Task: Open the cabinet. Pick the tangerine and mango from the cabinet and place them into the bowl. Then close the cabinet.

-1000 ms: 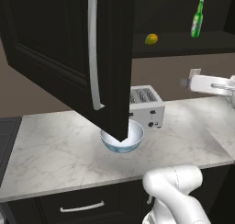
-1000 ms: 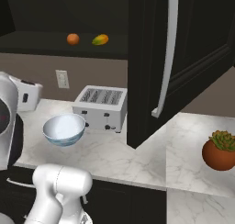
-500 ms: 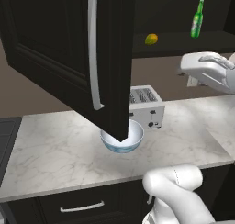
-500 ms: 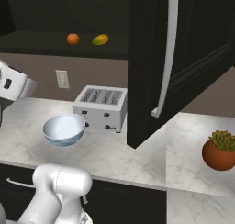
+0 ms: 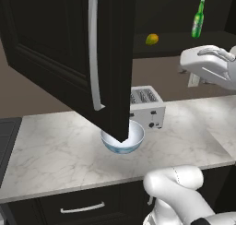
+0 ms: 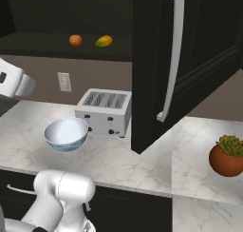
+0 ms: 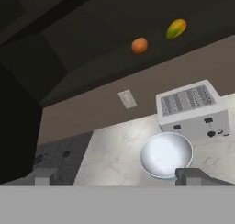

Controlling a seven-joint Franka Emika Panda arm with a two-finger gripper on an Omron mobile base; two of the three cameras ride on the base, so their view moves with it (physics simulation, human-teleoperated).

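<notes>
The cabinet door (image 5: 110, 58) stands swung open, its silver bar handle (image 5: 94, 49) facing out; the right base view shows the other open door (image 6: 190, 60). On the dark shelf inside lie the round orange tangerine (image 6: 75, 40) (image 7: 139, 45) and, beside it, the yellow-green mango (image 6: 103, 41) (image 7: 176, 28) (image 5: 152, 38). Below on the counter, the pale bowl (image 5: 123, 139) (image 6: 66, 133) (image 7: 166, 155) sits next to the toaster. My gripper (image 7: 120, 177) is open and holds nothing. It hangs above the counter, below the shelf, and faces both fruits. The white hand (image 5: 207, 67) is to the right of the open door.
A silver toaster (image 5: 145, 106) (image 6: 104, 111) stands behind the bowl. A green bottle (image 5: 198, 19) is on the shelf right of the mango. A potted plant (image 6: 228, 155) sits at the counter's right. A wall outlet (image 7: 127, 99) and a stovetop (image 7: 55, 159) lie to the left.
The hand has risen from near counter height towards the shelf level and drifted slightly leftward in the left base view. The jaws stayed open. Fruits, bowl and doors have not moved.
</notes>
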